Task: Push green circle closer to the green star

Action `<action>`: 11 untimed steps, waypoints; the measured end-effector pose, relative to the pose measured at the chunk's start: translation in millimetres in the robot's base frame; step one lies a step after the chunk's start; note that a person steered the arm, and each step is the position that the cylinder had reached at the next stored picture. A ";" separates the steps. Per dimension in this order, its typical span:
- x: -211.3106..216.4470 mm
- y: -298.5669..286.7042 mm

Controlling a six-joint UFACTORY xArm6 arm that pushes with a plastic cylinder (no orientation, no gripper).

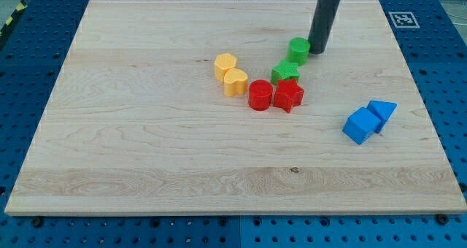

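Note:
The green circle (298, 49) sits right of the board's middle, toward the view's top. The green star (285, 72) lies just below and slightly left of it, a small gap between them. My tip (317, 52) stands at the circle's right side, touching or almost touching it. The rod rises to the view's top edge.
A red star (289, 95) and a red circle (260, 95) sit side by side just below the green star. A yellow hexagon (225, 64) and a yellow heart (235, 82) lie to the left. A blue cube (361, 125) and a blue triangle (381, 111) lie at the right. The wooden board (146, 131) rests on a blue pegboard.

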State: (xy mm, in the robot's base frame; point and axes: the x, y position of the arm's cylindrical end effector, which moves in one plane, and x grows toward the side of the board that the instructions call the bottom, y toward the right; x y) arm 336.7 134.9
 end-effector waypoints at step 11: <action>15.7 -38.2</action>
